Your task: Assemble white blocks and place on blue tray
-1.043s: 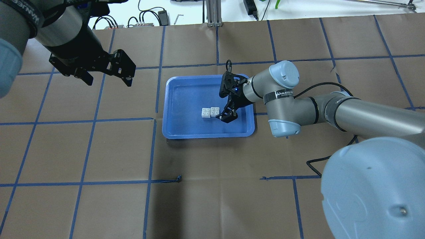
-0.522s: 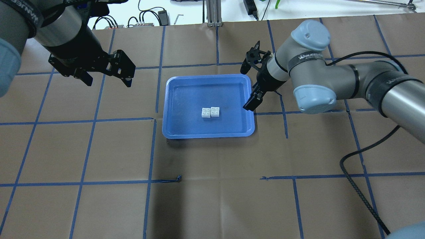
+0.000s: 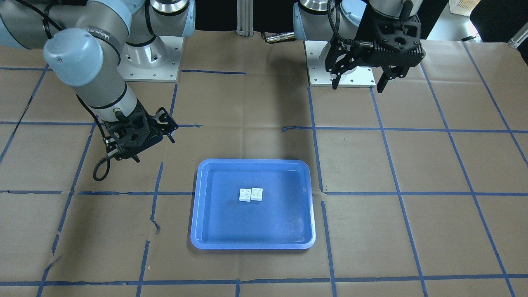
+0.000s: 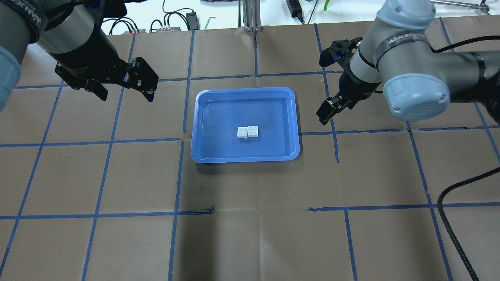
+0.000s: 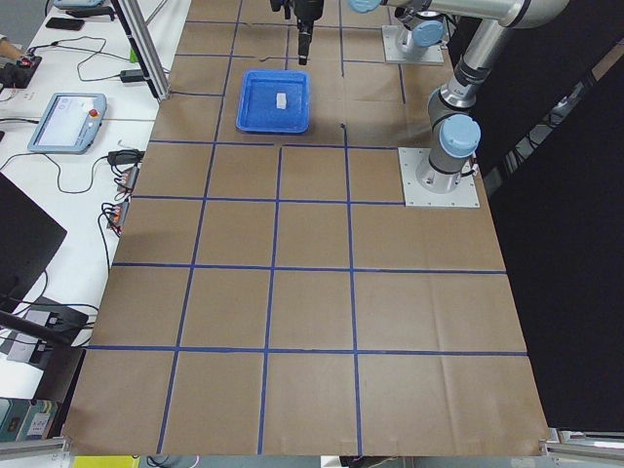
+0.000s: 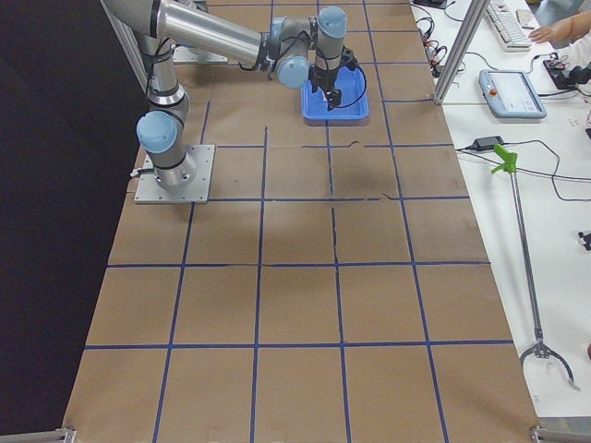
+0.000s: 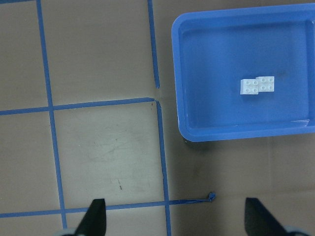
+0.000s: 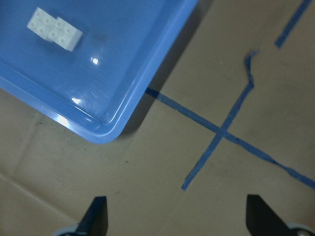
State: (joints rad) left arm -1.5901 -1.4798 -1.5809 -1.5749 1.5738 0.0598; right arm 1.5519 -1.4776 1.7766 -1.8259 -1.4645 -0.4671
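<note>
Blocks (image 4: 247,132) sit mid tray (image 4: 245,159); left end effector (image 4: 127,95) and right end effector (image 4: 328,84) gape empty outside rim.

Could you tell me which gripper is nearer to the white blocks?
Right. The right gripper is just off the tray's right rim, near the blocks; the left gripper is farther out beyond its left rim.

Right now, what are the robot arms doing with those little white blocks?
Nothing is being held at this moment. The two white blocks sit touching, seemingly joined, near the middle of the blue tray. The right hand hangs open above the table just beside the tray, and the left hand hangs open farther off on the other side. So the job looks done, or nearly so.
</note>
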